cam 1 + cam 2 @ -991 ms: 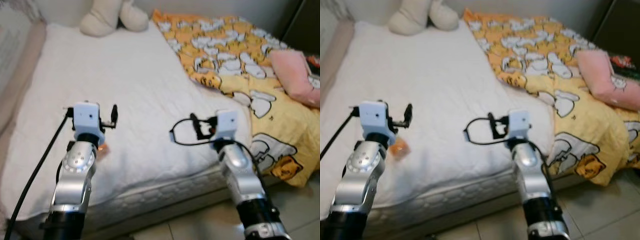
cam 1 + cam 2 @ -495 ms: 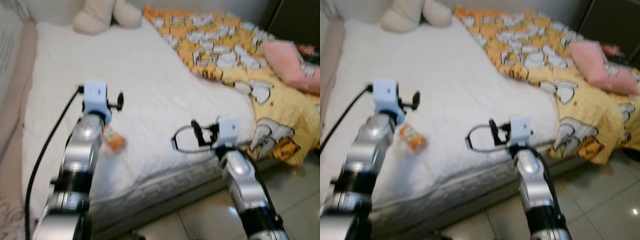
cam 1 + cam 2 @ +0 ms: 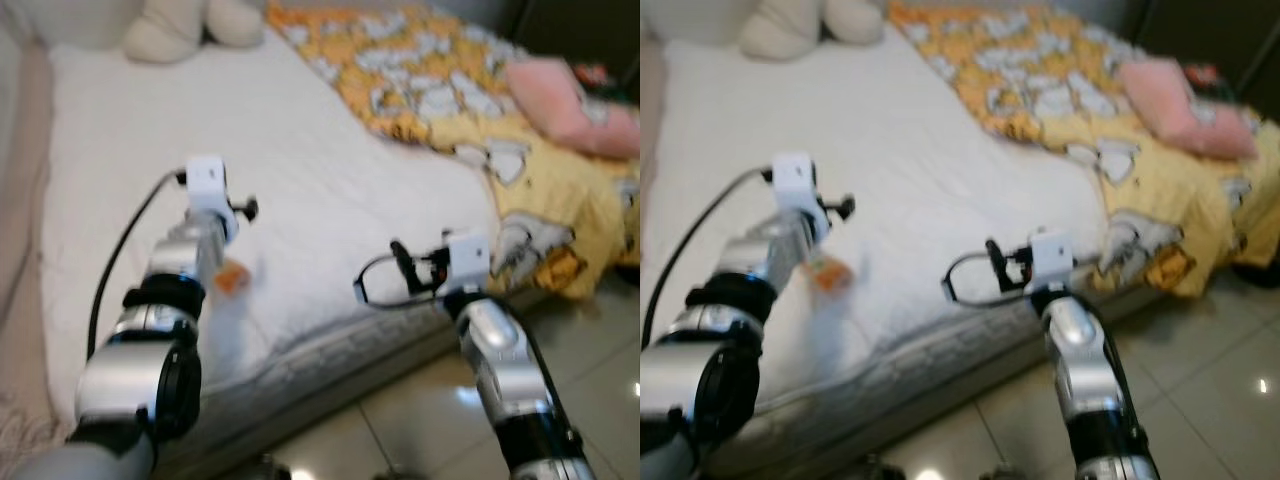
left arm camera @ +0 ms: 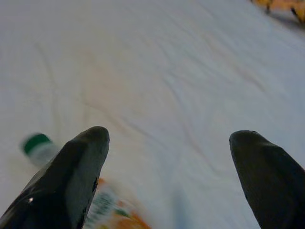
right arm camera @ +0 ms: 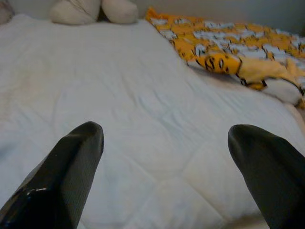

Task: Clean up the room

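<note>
A small orange bottle [image 3: 232,278] with a green cap [image 4: 35,142] lies on its side on the white bed [image 3: 300,160]. My left gripper [image 3: 250,208] is stretched out over the bed, just beyond the bottle. Its fingers [image 4: 88,148] stand open with nothing between them, and the bottle shows beside one finger in the left wrist view. My right gripper [image 3: 398,252] hovers at the bed's near edge. It is open and holds nothing, with bare sheet between its fingers [image 5: 81,143].
A yellow cartoon-print blanket [image 3: 450,90] covers the bed's right side and hangs over its edge. A pink pillow [image 3: 565,95] lies on it at the far right. A cream plush toy [image 3: 180,25] sits at the head. Tiled floor [image 3: 400,440] lies below the mattress edge.
The camera has swung, so the whole scene has shifted. My left arm has stretched further out over the bed, and the orange bottle now lies uncovered beside it. The right arm has moved sideways and a little lower.
</note>
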Tool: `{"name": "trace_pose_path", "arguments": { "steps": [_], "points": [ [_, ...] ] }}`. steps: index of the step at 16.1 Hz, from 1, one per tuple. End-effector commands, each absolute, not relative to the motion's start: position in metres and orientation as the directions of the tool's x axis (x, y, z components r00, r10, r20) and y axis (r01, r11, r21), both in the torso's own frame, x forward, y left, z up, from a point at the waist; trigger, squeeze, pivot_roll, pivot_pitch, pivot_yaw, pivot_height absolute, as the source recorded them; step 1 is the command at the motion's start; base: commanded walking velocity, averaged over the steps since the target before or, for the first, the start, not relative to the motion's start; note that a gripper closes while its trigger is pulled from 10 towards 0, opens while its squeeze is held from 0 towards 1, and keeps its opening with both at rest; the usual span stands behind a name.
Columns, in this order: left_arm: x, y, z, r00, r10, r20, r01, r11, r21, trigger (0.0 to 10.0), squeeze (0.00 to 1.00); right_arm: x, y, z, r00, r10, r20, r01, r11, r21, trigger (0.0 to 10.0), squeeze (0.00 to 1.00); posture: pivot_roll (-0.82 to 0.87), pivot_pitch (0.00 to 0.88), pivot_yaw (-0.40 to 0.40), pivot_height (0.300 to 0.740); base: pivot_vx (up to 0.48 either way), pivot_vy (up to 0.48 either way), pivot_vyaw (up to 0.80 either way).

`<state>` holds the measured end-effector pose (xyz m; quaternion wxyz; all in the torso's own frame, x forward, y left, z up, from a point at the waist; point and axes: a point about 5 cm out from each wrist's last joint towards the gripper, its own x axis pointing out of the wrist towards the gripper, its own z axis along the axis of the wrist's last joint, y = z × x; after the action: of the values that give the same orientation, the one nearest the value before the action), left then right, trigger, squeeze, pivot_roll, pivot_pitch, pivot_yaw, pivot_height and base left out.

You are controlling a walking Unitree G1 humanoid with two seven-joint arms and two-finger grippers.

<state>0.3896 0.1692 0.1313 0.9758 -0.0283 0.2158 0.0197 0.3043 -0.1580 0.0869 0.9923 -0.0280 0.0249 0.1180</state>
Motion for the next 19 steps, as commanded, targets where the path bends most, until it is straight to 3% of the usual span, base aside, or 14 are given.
{"name": "trace_pose_path", "arguments": {
  "steps": [1,7,19],
  "points": [
    [0.389,0.168,0.125,0.884,0.048,-0.466,-0.081,0.995,-0.050,10.0,0.00,0.304,-0.153,0.091,0.965,0.260,-0.039,-0.261,0.964,-0.049,10.0,0.00,-0.06,0.022,0.010,0.740,0.000,0.000,0.00],
    [0.388,0.171,0.119,0.868,0.158,-0.471,-0.204,0.978,-0.049,10.0,0.00,0.304,-0.156,0.091,0.955,0.292,-0.050,-0.295,0.954,-0.053,10.0,0.00,-0.07,0.018,0.011,0.740,0.000,0.000,0.00],
    [0.382,0.149,0.102,0.820,0.134,-0.556,-0.247,0.960,-0.133,10.0,0.00,0.304,-0.141,0.090,0.943,0.330,-0.049,-0.332,0.943,-0.029,10.0,0.00,-0.08,0.008,0.009,0.740,0.000,0.000,0.00]
  ]
}}
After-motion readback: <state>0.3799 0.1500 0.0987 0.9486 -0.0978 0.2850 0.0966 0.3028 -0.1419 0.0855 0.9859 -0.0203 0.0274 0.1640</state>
